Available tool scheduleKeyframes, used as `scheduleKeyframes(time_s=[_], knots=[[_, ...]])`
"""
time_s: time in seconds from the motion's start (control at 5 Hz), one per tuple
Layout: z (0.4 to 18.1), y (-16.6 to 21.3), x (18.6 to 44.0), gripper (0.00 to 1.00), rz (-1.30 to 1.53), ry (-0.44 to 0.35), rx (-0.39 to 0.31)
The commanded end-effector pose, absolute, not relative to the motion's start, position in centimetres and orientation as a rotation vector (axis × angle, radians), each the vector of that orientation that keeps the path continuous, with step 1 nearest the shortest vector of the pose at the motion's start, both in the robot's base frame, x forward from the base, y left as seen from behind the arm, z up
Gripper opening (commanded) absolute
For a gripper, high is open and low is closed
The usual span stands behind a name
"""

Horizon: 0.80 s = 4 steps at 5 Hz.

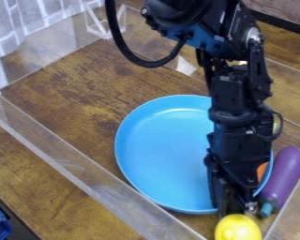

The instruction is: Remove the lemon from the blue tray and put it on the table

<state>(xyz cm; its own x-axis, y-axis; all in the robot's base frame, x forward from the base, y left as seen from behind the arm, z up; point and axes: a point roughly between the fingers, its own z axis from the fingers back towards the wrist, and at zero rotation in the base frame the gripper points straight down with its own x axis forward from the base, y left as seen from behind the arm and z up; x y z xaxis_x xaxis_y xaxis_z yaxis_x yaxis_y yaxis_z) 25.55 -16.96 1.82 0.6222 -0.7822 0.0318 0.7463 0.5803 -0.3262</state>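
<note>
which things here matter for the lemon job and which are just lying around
for the job:
- lemon, at the gripper's tip, outside the tray's rim
- blue tray
- table

just lying about:
- purple eggplant, right beside the tray
- orange thing, mostly hidden behind the gripper, can't tell what it is

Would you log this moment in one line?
arm: low over blue tray | lemon: outside tray, near edge | eggplant: right of tray
</note>
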Motion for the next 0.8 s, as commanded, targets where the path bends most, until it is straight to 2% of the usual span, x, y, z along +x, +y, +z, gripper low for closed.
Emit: scheduleKeyframes(time_s=[0.0, 0.6], knots=[[0.44, -16.94, 24.60, 0.00, -0.922, 0.186, -0.322], [0.58, -16.72, 24.68, 0.00, -0.931, 0.206, -0.317]])
